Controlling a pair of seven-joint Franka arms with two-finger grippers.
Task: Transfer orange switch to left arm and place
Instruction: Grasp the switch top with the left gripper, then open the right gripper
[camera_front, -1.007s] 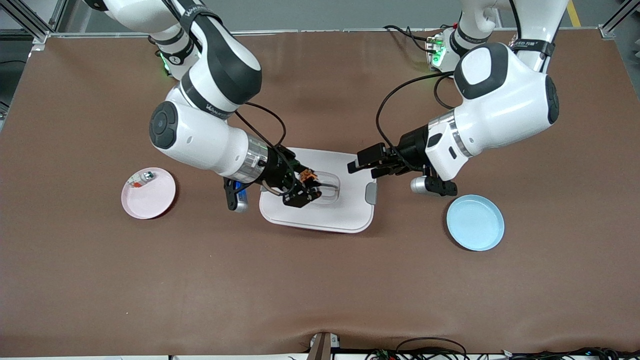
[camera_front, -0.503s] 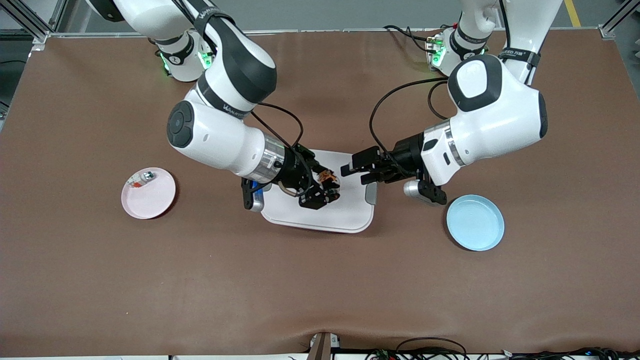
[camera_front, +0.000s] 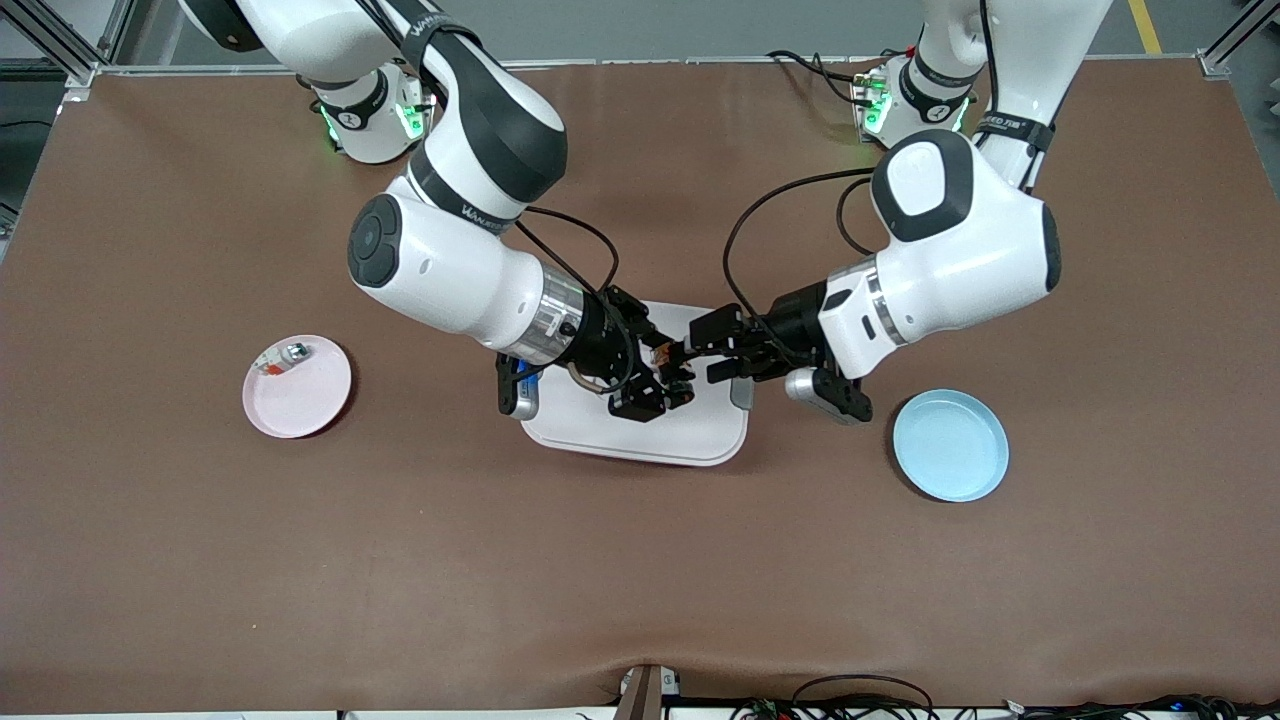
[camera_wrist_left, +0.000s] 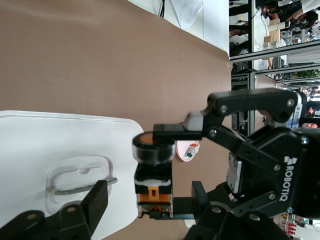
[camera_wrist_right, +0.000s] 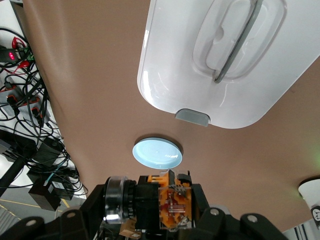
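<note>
Both arms have closed in over the box (camera_front: 640, 435): the right tool (camera_front: 668, 375) stays clamped on the orange switch (camera_front: 662, 353), while the left tool (camera_front: 700, 350), jaws narrowing around it, begins the handover.

You have a brown table (camera_front: 640, 560) under everything; the white box (camera_front: 600, 425) sits on it at the middle; a pink plate (camera_front: 305, 400) lies toward the right arm's end; a blue plate (camera_front: 950, 445) lies toward the left arm's end, slightly nearer the front camera than the pink one.
</note>
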